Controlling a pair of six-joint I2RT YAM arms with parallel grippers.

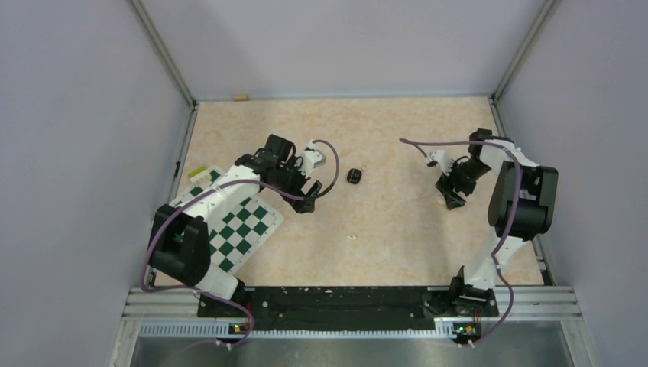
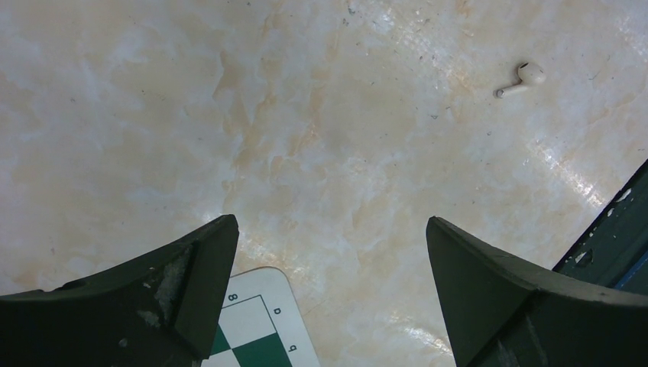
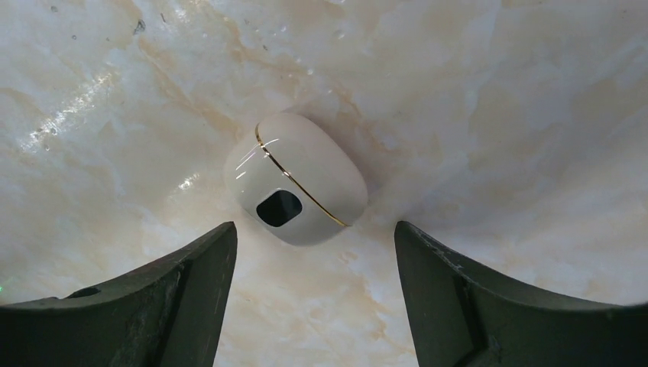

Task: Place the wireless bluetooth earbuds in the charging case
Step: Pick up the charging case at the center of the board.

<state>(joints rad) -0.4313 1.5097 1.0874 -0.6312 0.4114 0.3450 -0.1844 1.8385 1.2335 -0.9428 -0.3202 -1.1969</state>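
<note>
The cream-white charging case lies shut on the marble table, with a gold seam and a black window. It sits just ahead of my open right gripper, apart from both fingers. In the top view the right gripper hides it. A small glossy black rounded piece lies mid-table between the arms. A tiny white stemmed earbud lies ahead and right of my open, empty left gripper; it also shows in the top view. The left gripper is left of the black piece.
The green-and-white chequered mat lies under the left arm; its corner shows in the left wrist view. A black rail runs along the near edge. A small tan block sits at the back wall. Side walls enclose the table.
</note>
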